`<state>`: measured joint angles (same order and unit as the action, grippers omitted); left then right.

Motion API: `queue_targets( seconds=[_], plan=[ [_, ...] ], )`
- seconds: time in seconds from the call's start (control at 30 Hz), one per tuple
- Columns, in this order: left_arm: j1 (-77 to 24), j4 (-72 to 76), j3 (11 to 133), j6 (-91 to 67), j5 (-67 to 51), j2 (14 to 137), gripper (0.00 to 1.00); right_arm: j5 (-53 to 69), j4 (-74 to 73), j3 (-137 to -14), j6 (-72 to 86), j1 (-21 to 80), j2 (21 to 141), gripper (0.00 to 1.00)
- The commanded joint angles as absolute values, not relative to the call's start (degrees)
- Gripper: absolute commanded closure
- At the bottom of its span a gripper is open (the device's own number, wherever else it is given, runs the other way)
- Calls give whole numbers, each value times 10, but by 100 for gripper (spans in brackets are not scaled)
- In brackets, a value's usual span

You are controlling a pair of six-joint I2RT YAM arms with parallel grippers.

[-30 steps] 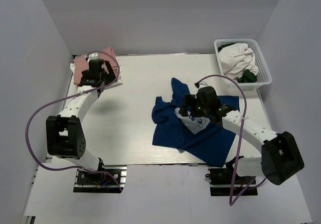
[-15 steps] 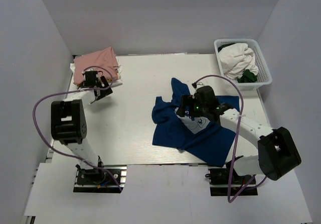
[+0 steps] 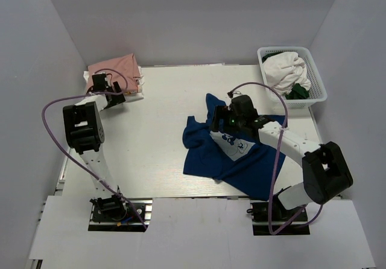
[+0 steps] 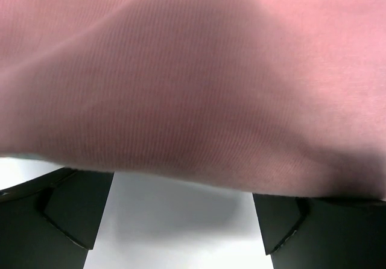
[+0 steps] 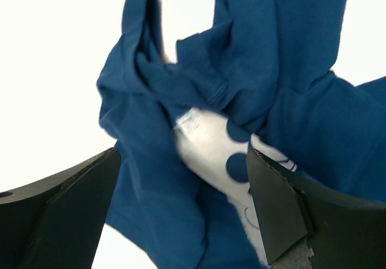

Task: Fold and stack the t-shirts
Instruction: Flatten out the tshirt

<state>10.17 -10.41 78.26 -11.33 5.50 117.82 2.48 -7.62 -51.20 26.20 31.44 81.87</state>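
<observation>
Left tool [image 4: 181, 212]: spread, at edge of folded salmon-pink t-shirt [image 4: 193, 76], far-left desk [image 3: 157, 136] corner. Right tool [image 5: 182, 184]: spread, above crumpled dark blue t-shirt [image 5: 271, 58].

L pincer [image 4: 181, 221] & R pincer [image 5: 181, 202] both agape.

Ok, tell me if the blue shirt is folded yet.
Not folded. The dark blue t-shirt lies rumpled on the table, its upper part bunched and the chest print creased. The right gripper is open above it.
</observation>
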Motion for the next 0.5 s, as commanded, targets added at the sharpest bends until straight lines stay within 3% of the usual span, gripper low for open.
queue_targets(
  seconds=[0.0,0.17,0.47],
  plan=[
    [124,-121,858,-95,47,1232,0,3,-99,-548,251,311,841,10],
    [129,-144,934,-79,52,1268,0,-15,-97,-553,254,311,863,10],
    [146,-136,932,-37,84,1247,0,-4,-92,-557,252,309,878,10]
  ],
)
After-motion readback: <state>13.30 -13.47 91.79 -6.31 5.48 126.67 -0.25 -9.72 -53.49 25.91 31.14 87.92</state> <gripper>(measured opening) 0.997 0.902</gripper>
